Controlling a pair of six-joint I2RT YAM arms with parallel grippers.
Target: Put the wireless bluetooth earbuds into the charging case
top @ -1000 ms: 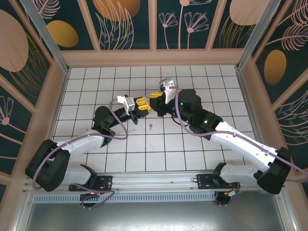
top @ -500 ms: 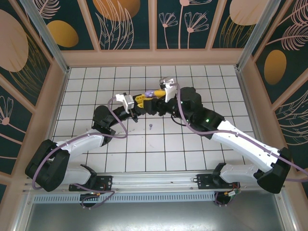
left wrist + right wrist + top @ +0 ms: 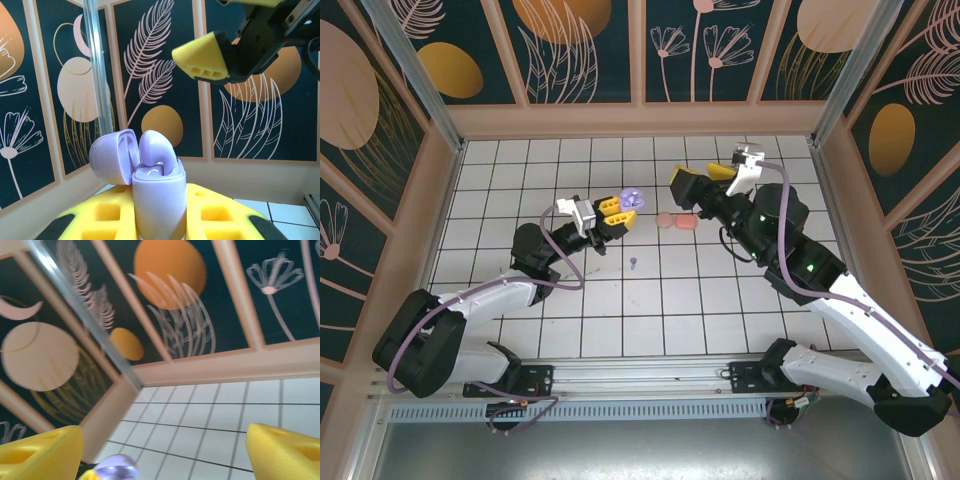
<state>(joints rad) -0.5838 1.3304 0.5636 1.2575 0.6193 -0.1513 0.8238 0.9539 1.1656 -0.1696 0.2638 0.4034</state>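
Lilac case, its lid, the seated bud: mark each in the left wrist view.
lilac case (image 3: 159,200), left wrist view, front of body.
lid (image 3: 110,157), left wrist view, middle of shell.
bud (image 3: 156,147), left wrist view, rounded top.

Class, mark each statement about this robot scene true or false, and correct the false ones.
1. The left tool holds a lilac case. True.
2. The lid is closed. False: it is swung open, and a lilac bud sticks out of the case.
3. The right tool is shut on something pink. False: its fingers are spread and hold nothing.
4. Two pink things lie side by side on the tiles. True.
5. A tiny lilac thing lies loose on the tiles. True.
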